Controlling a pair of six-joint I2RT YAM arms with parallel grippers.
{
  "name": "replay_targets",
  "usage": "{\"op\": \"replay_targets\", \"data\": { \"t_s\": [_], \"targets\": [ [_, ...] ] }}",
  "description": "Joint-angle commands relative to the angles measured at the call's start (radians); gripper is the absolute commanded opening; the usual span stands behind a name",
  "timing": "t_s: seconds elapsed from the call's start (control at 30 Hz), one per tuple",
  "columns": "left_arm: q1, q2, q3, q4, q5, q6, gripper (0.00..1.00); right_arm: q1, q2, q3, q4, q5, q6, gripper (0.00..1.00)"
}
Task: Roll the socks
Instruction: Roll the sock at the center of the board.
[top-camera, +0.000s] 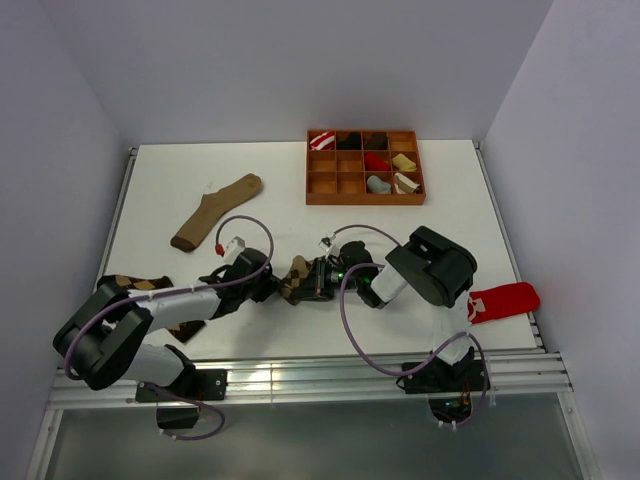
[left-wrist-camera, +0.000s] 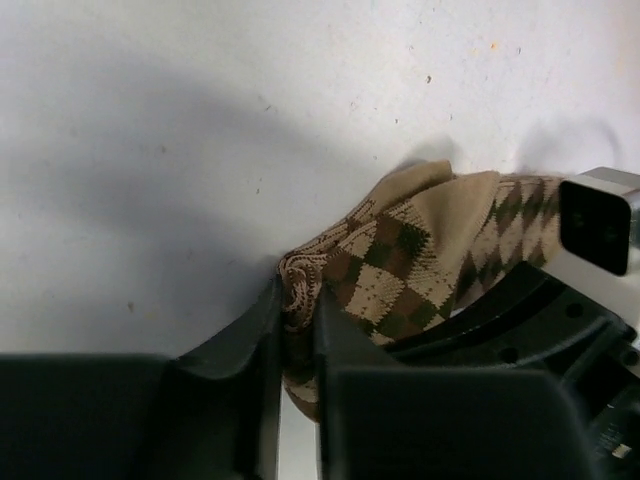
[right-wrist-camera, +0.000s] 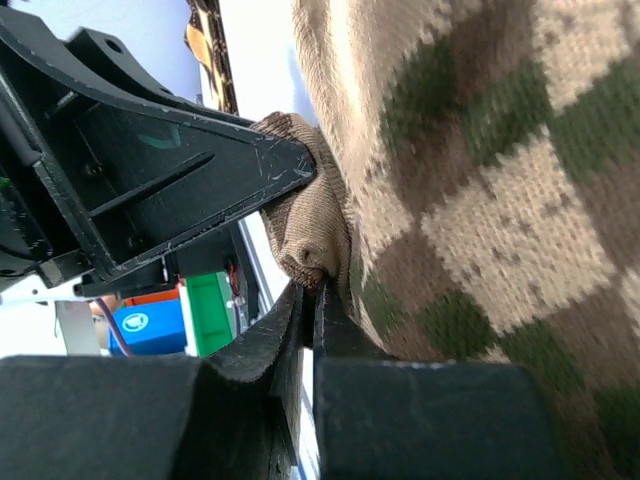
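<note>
The lighter argyle sock (top-camera: 296, 278) lay bunched on the white table (top-camera: 450, 230), toward 6 o'clock of the table's middle and close to the near edge, resting between the two grippers. The left gripper (top-camera: 272, 284) stood at the sock's 9 o'clock. Its wrist view showed the jaws drawn narrow on a fold of the ribbed cuff (left-wrist-camera: 300, 290), with the diamond-patterned body (left-wrist-camera: 420, 250) spreading away toward 2 o'clock. The right gripper (top-camera: 316, 280) stood at the sock's 3 o'clock. In its own wrist view the jaws were likewise pinched close on a rolled lip of fabric (right-wrist-camera: 305, 255), and the patterned knit (right-wrist-camera: 480, 200) filled the right of the frame. The two grippers faced each other, just beside one another, with the sock touching both. The darker argyle sock (top-camera: 140, 284) lay at 9 o'clock of the first, partly hidden under the left arm. A long tan sock (top-camera: 215, 213) lay flat at 10 o'clock, well apart. A wooden tray (top-camera: 365, 200) with compartments sat at 1 o'clock near the far edge, several cells holding small bundles. A red sock (top-camera: 503, 300) lay at 3 o'clock, near the table's right edge.
</note>
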Motion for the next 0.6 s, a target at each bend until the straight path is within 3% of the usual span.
{"op": "replay_targets", "data": {
  "t_s": [0.0, 0.1, 0.3, 0.4, 0.57],
  "targets": [
    [-0.016, 0.043, 0.076, -0.122, -0.025, 0.057, 0.11, -0.001, -0.034, -0.022, -0.099, 0.042, -0.056, 0.08],
    [-0.019, 0.079, 0.162, -0.253, -0.042, 0.097, 0.01, 0.002, -0.092, -0.032, -0.136, 0.084, -0.122, 0.21],
    [-0.046, 0.196, 0.360, -0.501, -0.082, 0.189, 0.00, 0.027, -0.281, -0.042, -0.310, 0.240, -0.344, 0.41],
    [-0.059, 0.248, 0.443, -0.587, -0.104, 0.228, 0.00, 0.057, -0.380, -0.046, -0.399, 0.377, -0.450, 0.47],
    [-0.063, 0.316, 0.541, -0.652, -0.079, 0.280, 0.00, 0.206, -0.512, -0.054, -0.490, 0.746, -0.614, 0.51]
  ]
}}
